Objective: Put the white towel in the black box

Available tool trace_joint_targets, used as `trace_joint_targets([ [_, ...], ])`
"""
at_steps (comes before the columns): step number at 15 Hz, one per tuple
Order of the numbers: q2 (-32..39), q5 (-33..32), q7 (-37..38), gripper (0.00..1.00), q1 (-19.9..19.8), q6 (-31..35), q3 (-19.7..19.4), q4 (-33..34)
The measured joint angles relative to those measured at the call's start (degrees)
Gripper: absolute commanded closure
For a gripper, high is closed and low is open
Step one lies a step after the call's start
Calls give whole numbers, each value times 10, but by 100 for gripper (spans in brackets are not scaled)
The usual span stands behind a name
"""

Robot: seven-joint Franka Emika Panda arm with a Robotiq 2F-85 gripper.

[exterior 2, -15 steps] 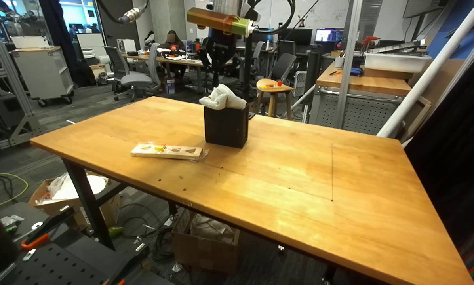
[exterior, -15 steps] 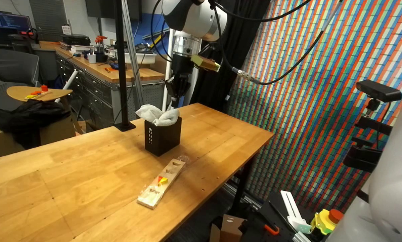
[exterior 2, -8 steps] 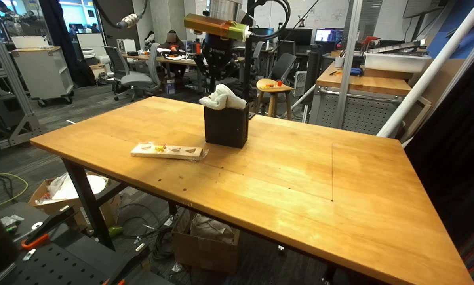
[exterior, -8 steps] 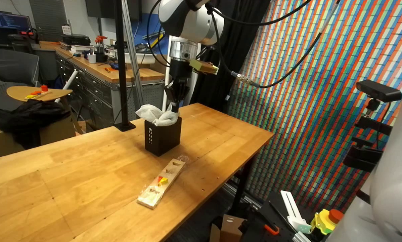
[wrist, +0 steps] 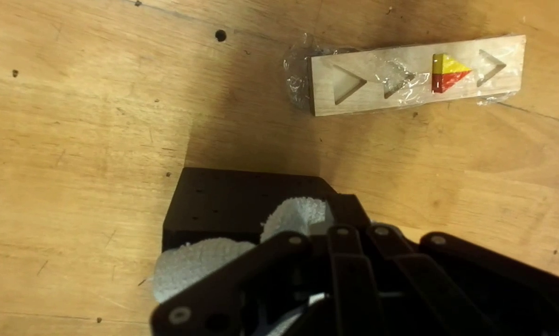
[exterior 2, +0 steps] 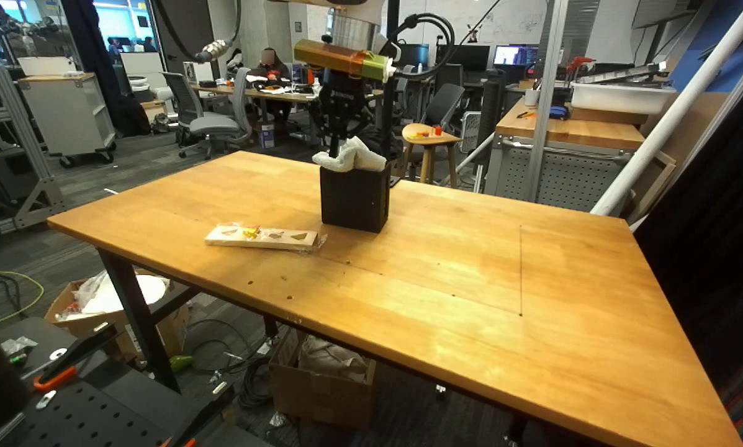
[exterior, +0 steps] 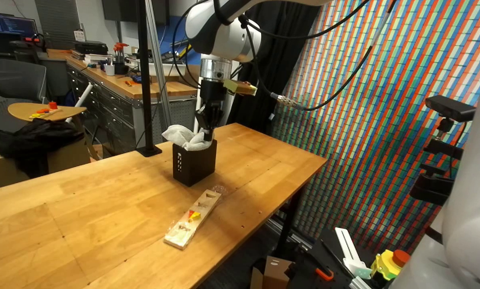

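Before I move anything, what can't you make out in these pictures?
Lower part of the white towel: hidden by the walls of the black box, both exterior views.
The tool covers part of the towel and the box in the wrist view.
Robot arm: cut off by the top edge in an exterior view.
Details on the monitor: too small to make out in an exterior view.

a plastic-wrapped wooden strip [wrist: 420,77] lies on the table [exterior 2: 445,267]; beyond stands a stool [exterior 2: 447,138].

Rough cloth towel [exterior 2: 352,156], matt box [exterior 2: 354,200], smooth wd tbl [exterior 2: 439,267], glossy plastic-wrapped wd strip [wrist: 421,81]
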Motion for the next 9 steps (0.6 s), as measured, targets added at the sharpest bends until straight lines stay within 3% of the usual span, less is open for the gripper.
trace_joint_targets([
  [9,54,-16,-25,100,-3,-11,-9,68],
])
